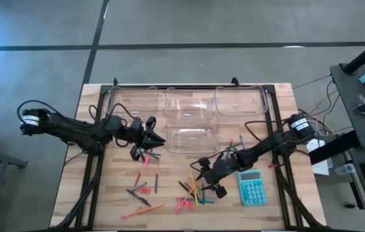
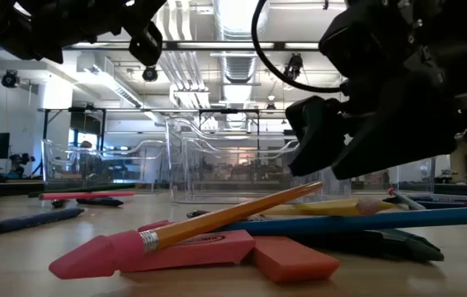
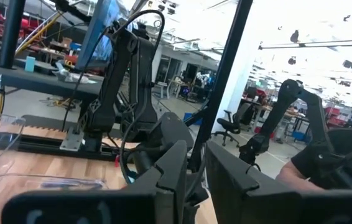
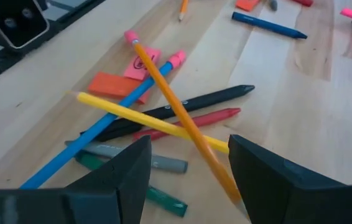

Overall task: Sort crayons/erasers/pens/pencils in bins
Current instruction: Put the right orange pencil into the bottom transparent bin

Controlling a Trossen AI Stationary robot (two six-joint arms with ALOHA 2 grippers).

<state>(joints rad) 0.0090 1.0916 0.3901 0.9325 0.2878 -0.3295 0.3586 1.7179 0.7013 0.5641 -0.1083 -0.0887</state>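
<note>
Pencils, long thin coloured sticks, lie crossed in a loose heap [image 4: 163,118] at the middle of your right wrist view, closest to the camera. An orange pencil with a pink eraser tip [image 4: 182,118] runs diagonally over a yellow pencil [image 4: 145,121], a blue pencil [image 4: 111,121], a slim black pen [image 4: 182,106] and a red crayon [image 4: 191,121]. Flat orange and pink eraser blocks [image 4: 117,78] sit behind them, toward the upper left of that frame.

Your right gripper [image 4: 188,171] hangs over this heap with its two dark fingers spread apart and nothing between them. In the high view it sits at lower centre [image 1: 209,180], just left of the teal calculator [image 1: 251,187].

Judging from this, you are at the picking step, lining up on the orange pencil. The next move calls for a descent that closes on that one stick alone, since it rests on the others.

Farther off, your left gripper [image 1: 151,138] sits at mid-left of the high view above scattered sticks; its fingers [image 3: 173,171] look nearly closed, but you cannot tell whether they hold anything.

The four clear plastic rectangular bins [image 1: 192,111] stand across the upper centre; what they contain is hard to make out.
</note>
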